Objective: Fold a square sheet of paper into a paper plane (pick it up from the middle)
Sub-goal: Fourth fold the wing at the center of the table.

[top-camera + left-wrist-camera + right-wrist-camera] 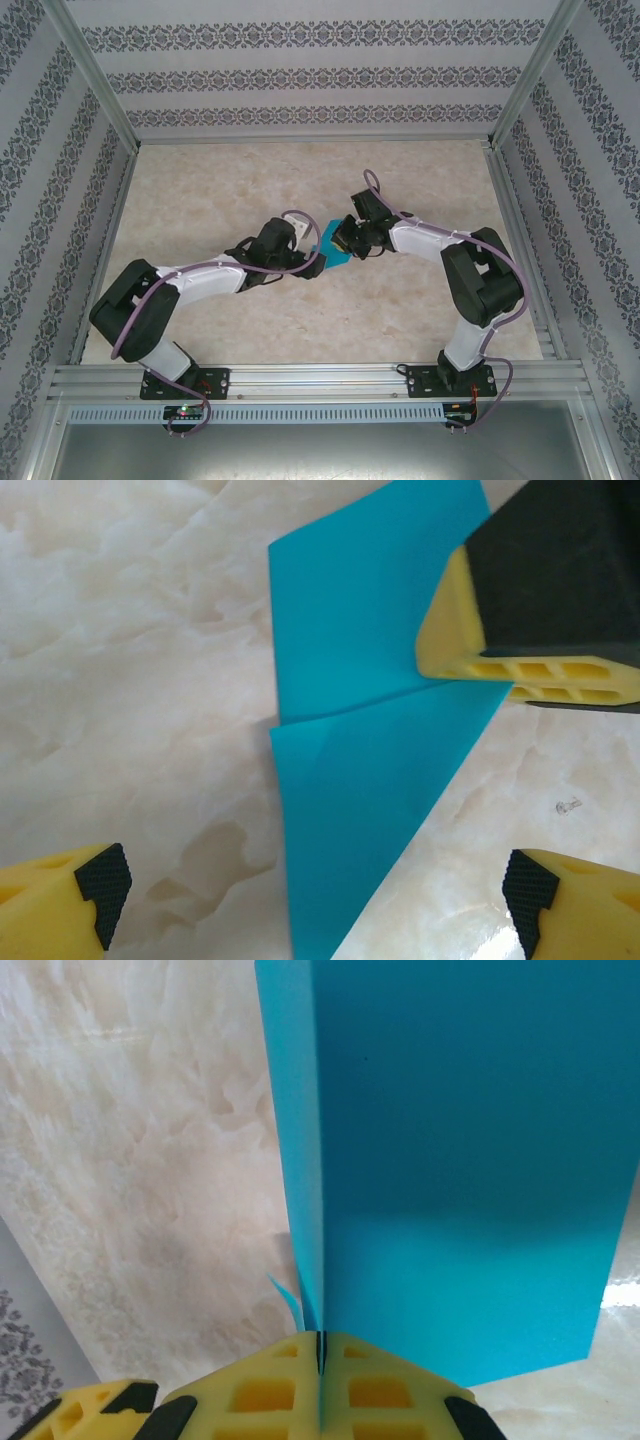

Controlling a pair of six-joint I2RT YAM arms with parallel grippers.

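Clamped, seemingly along its centre crease, in the right gripper (320, 1355) near the middle of the table (250, 180), with the left gripper (318, 885) spread wide just above: light, limp, crease-prone teal paper sheet (370, 730), best taken at the stiffer 2-layer fold.

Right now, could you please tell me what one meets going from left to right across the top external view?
Left arm → folded teal paper → right arm.
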